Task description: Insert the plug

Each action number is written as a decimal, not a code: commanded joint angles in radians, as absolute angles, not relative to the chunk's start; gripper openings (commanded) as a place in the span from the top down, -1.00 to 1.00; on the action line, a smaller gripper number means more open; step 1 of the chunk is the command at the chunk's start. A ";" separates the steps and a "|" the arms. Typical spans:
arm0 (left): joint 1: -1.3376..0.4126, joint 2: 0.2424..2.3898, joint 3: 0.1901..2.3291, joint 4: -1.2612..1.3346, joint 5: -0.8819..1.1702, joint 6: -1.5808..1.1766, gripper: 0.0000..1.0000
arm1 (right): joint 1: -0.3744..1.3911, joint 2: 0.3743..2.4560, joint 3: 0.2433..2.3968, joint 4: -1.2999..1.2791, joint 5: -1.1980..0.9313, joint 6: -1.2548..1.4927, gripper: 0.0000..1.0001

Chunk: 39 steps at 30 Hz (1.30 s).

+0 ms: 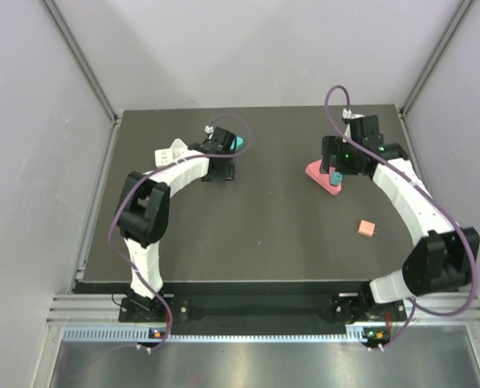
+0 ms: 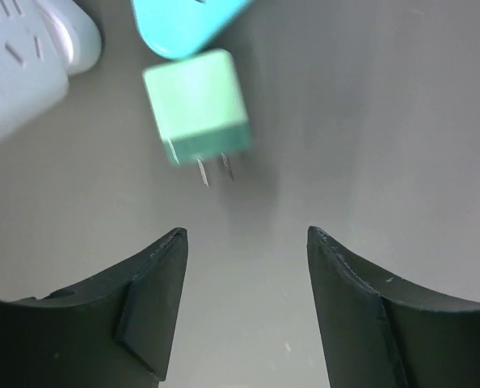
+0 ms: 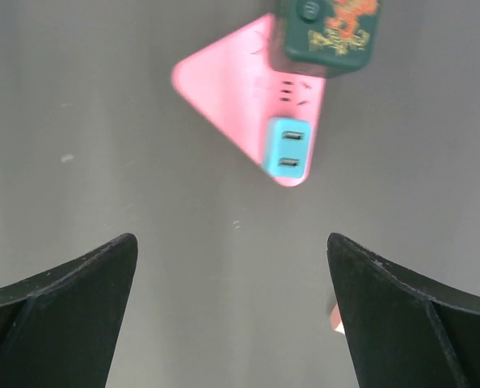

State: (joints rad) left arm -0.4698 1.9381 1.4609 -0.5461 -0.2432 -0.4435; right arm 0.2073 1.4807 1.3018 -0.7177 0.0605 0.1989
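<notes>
left gripper: spread, empty, lined up under green plug at 12 o'clock, likely for a side pinch | white strip: 10 o'clock of plug, close for insertion | right gripper: spread wide, empty, pink strip at 12 o'clock

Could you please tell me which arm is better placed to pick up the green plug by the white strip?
Left. The left hand hovers open just short of the green plug, whose prongs point toward it. The right hand is far off, by the pink strip.
</notes>
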 commanded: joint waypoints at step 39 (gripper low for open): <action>-0.802 1.295 1.051 -0.198 0.241 -0.041 1.00 | 0.294 1.361 1.028 -0.203 -0.974 0.534 -0.95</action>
